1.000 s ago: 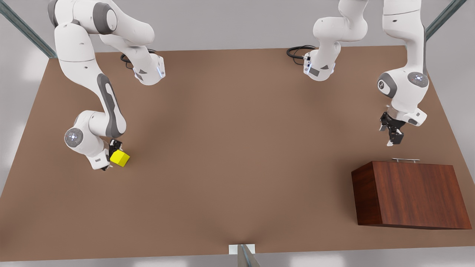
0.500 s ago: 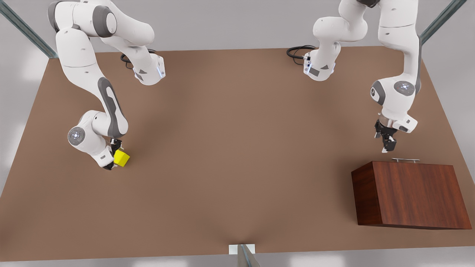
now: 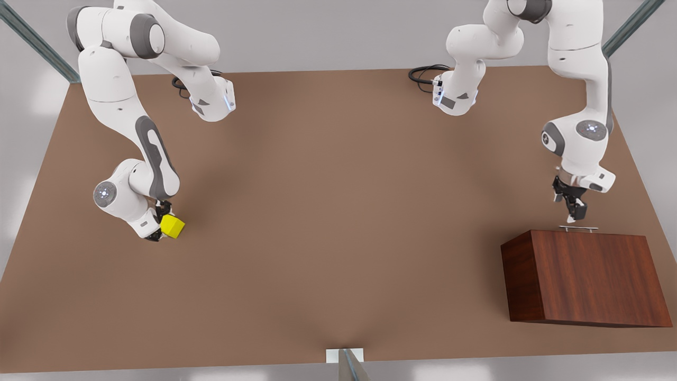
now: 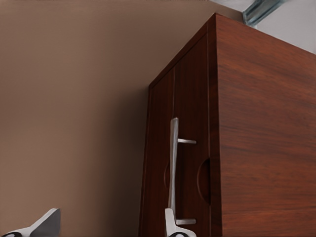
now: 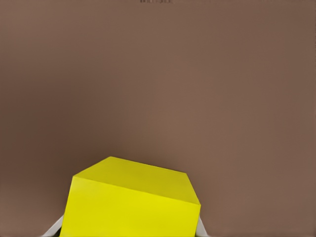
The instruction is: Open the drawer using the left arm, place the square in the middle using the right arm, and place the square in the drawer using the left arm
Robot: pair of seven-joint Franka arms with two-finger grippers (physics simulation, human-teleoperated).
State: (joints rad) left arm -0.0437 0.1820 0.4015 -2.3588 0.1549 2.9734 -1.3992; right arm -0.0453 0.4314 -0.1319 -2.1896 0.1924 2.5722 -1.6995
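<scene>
Jaws: your left gripper (image 3: 574, 212) spread at the drawer (image 3: 582, 275) handle (image 3: 578, 228); right gripper (image 3: 160, 225) clamps the square (image 3: 172, 226).
Drawer: closed.

Dark wood-grain cabinet (image 3: 587, 275) w/ slight sheen, silver metal handle (image 3: 578, 228), matt brown tabletop (image 3: 338, 211), smooth yellow cube (image 3: 172, 226)

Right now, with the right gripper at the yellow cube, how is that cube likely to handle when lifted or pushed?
The yellow cube looks rigid: crisp, flat faces, so it probably won't deform between the right gripper fingers. Flat sides suggest it would slide on the tabletop, not roll. Small beside the cabinet, it is probably light, though smooth faces could slip.
</scene>
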